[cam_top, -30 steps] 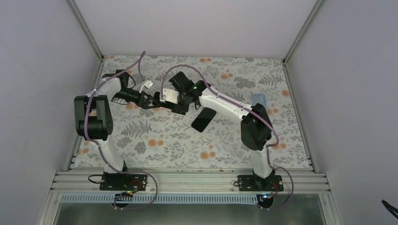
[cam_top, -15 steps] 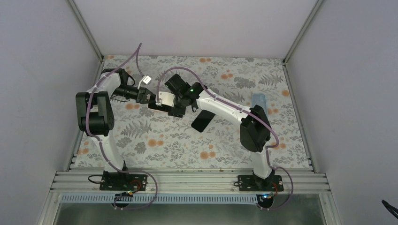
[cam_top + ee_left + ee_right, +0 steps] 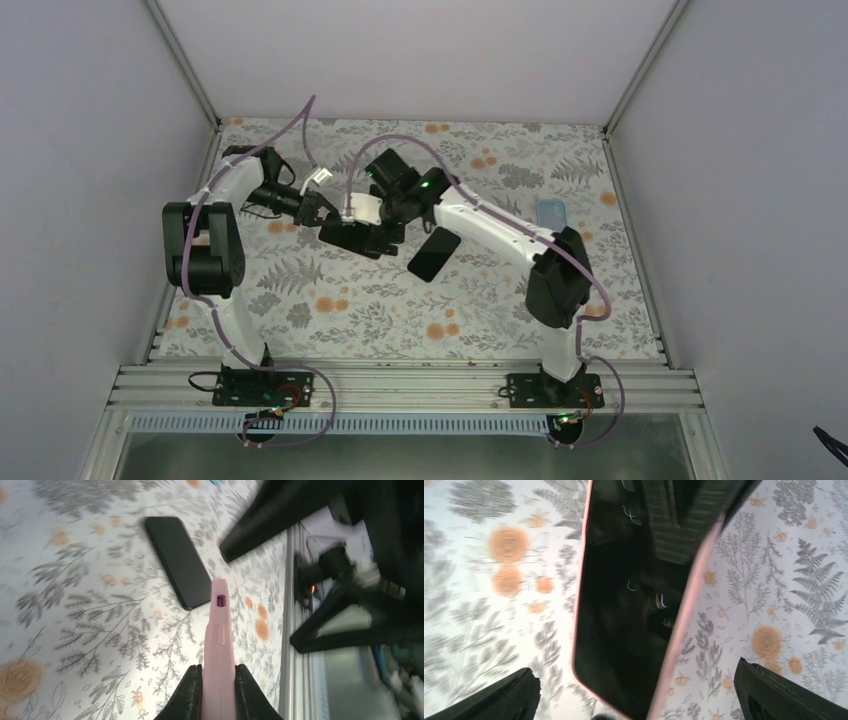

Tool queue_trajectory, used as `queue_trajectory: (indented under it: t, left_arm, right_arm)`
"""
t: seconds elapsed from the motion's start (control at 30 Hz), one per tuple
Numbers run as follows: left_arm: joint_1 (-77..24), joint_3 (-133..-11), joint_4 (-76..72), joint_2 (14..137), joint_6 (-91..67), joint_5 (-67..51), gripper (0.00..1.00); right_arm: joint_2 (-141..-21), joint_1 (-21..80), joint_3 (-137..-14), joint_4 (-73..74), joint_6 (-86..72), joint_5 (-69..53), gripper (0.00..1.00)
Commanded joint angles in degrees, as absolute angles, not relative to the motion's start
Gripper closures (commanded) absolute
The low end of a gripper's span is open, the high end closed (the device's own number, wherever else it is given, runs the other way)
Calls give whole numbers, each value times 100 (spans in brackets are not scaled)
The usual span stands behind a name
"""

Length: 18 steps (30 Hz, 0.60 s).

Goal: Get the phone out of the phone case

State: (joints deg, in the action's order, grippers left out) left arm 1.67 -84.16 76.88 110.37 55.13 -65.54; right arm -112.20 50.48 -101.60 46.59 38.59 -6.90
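Phone case [image 3: 219, 625], pink, dark glossy face: held tilted, face-up, above surface [image 3: 75, 605], clamped in left gripper [image 3: 218, 672]. Right gripper [image 3: 635, 670]: fingers wide apart, straddling case. Black phone-shaped slab [image 3: 177, 562]: flat on surface, 4 o'clock of case.

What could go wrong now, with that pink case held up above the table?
1. Only the left fingers pinch the case, by a thin edge. The right fingers stand wide open either side of it, so it might twist or slip out.
2. If it drops, it may hit the black phone lying on the table nearby.
3. Both arms crowd one spot, so they could bump.
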Motion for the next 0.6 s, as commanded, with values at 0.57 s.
queue_trajectory:
  t: [0.57]
  left_arm:
    - [-1359, -9132, 7778, 8992, 6598, -6021, 98]
  right_arm:
    - [-10537, 3206, -10031, 7374, 6550, -5642, 0]
